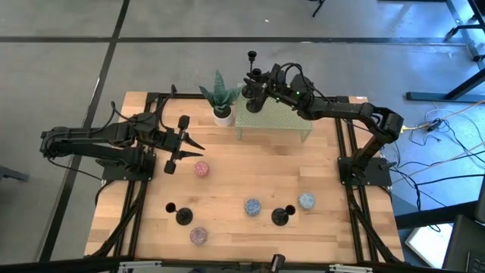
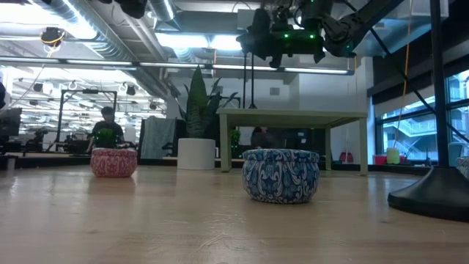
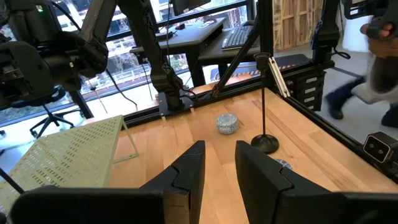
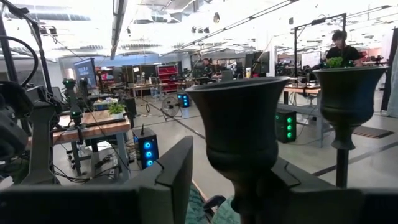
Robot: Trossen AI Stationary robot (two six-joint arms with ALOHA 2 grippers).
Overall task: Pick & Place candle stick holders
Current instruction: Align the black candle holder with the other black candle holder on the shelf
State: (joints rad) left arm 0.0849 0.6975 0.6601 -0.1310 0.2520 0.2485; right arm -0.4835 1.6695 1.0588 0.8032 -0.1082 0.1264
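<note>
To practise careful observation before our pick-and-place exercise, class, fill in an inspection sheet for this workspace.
Surface: wooden table; green perforated shelf at the back.
Job's things: front-left holder and front-right holder upright on the table; third holder at the right tool; rear holder beyond.
Clutter: four small tins; potted plant.
Tools: left tool slightly open, empty; right tool over the shelf.
Cables: cables loose on the floor.
Surroundings: workshop; person far off.

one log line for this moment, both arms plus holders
right gripper: over green shelf, fingers around candle stick holder | left gripper: waiting above table, empty | table holders: two
</note>
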